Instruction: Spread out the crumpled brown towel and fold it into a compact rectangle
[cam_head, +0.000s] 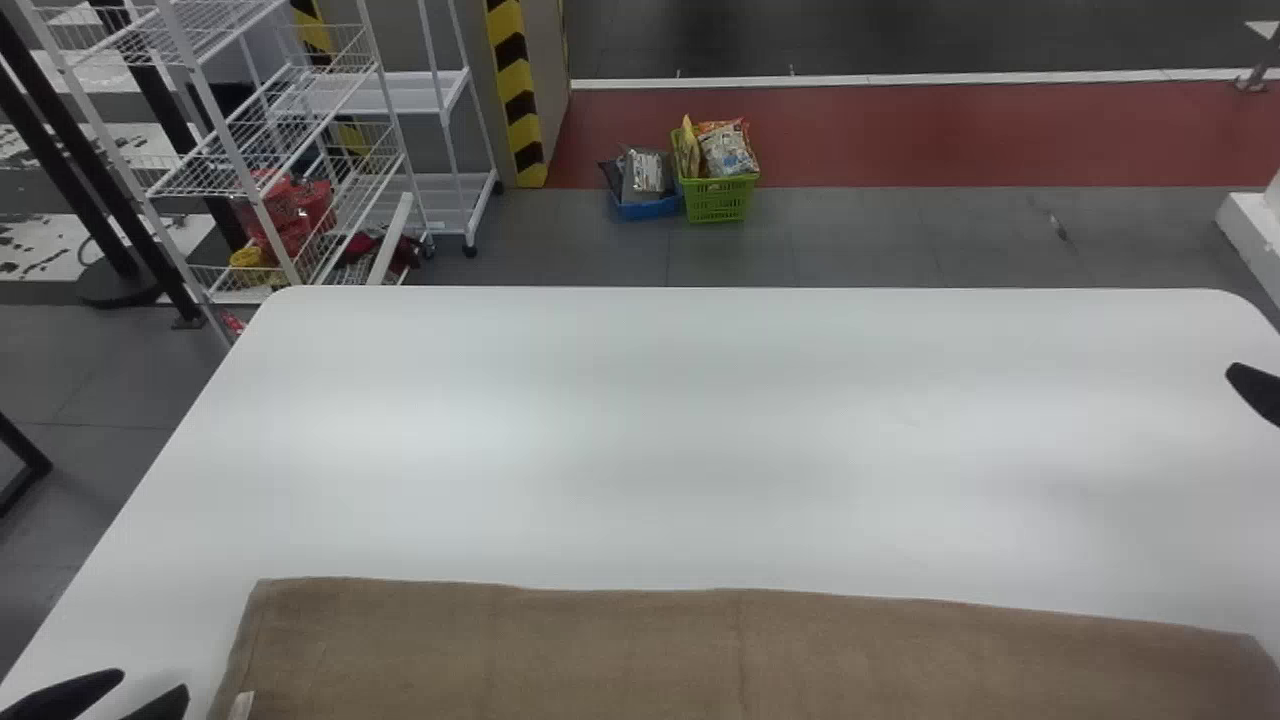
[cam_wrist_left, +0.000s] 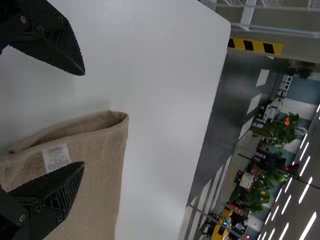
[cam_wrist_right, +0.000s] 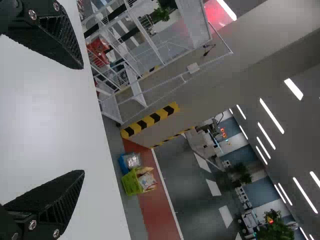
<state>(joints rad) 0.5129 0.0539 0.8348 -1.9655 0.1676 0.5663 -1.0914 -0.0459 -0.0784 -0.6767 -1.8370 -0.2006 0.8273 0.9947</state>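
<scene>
Brown woven-cloth towel (cam_head: 740, 650): along the head view's bottom; looks light, floppy, so pinch all layers near the white tag (cam_wrist_left: 56, 158)!
Left black gripper (cam_wrist_left: 84, 118): wide open, lower left.
Right black gripper (cam_wrist_right: 83, 119): open, empty.

1. Setting: a large indoor hall of workshop or laboratory type; its exact use cannot be told.
2. Floor (cam_head: 850, 240): grey tiles, crossed by a red band (cam_head: 900, 130); white bars (cam_wrist_right: 212, 187) mark the ground farther off.
3. Pillar (cam_head: 547, 90): edged with yellow-and-black hazard striping (cam_head: 516, 95).
4. Storage: white wire rack (cam_head: 440, 205), mounted on casters.
5. Ceiling (cam_wrist_right: 265, 60): rows of bright strip lights (cam_wrist_right: 271, 116).
</scene>
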